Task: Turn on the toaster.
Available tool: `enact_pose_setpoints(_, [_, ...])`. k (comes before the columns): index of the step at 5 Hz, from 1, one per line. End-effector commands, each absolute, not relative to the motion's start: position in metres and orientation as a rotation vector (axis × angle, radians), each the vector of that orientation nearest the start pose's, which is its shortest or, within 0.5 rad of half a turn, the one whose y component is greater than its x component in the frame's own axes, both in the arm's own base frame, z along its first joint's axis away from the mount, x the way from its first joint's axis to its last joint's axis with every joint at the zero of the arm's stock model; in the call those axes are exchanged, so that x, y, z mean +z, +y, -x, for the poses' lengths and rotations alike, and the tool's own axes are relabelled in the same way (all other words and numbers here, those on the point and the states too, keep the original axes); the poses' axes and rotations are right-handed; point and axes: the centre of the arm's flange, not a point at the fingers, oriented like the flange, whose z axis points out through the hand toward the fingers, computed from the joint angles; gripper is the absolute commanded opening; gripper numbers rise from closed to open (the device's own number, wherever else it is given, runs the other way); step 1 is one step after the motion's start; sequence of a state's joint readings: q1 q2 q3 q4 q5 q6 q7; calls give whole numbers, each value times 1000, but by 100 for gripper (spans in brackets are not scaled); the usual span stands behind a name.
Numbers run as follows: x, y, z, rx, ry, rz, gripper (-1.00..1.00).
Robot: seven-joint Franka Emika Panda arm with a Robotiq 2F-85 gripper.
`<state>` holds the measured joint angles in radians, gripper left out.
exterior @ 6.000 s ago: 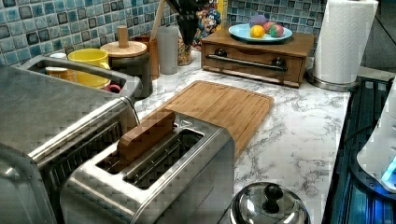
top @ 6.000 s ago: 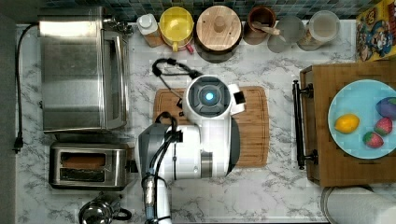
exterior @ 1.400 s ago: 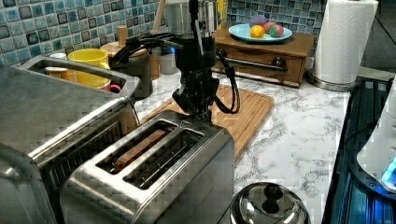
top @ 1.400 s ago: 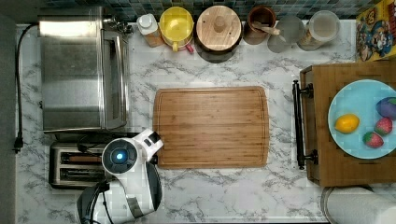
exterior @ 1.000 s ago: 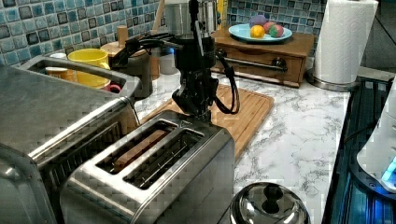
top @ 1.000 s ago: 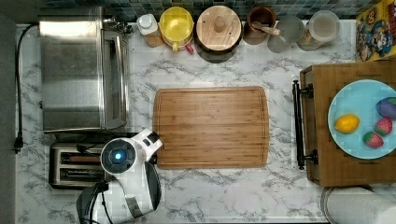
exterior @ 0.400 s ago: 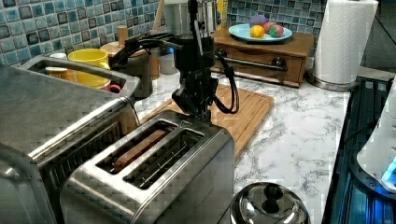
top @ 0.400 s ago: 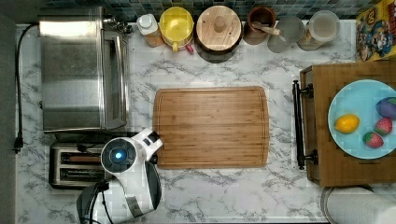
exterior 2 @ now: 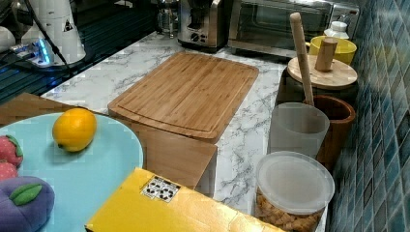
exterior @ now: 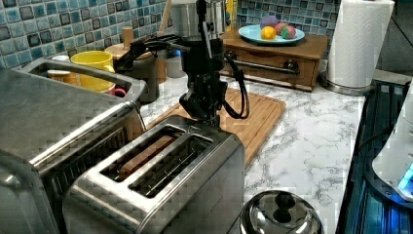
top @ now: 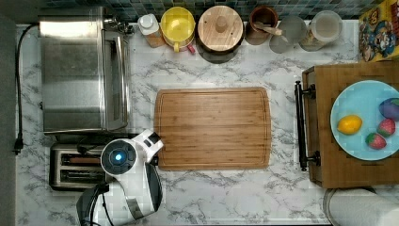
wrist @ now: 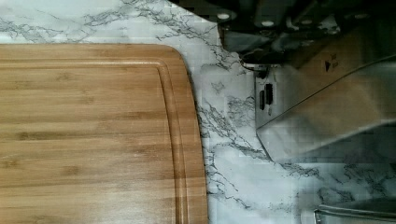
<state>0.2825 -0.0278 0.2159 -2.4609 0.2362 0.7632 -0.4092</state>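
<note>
Marble counter (top: 282, 70) with a blue tile backsplash, pretty cluttered kitchen setup. From the top view the toaster (top: 70, 165) sits around 8 o'clock, just below the big toaster oven (top: 80, 70), and the arm's white wrist covers its end nearest the cutting board (top: 212, 128), so you can't see what's happening there. The left view fills that in: the gripper (exterior: 207, 114) is down at the far end of the toaster (exterior: 160, 190), right at the top edge, with a brown slice sunk low in one slot. Can't tell from any angle whether the fingers are spread or pinched together, they're lost in the dark hardware. The wrist view gives the close-up nobody else has, the toaster's steel end wall (wrist: 322, 112) with the cutting board's rounded corner (wrist: 93, 130) just beside it. The right view looks from the other end: fruit plate (exterior 2: 104, 169) up close, toaster way back at 12 o'clock.
</note>
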Motion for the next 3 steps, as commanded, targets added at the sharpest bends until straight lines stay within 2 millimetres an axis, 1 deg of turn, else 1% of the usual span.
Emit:
enact_pose_setpoints(1, [160,222,-294,745,38,3122,-100])
enact_pose_setpoints(3, [160,222,-294,745,38,3122,-100])
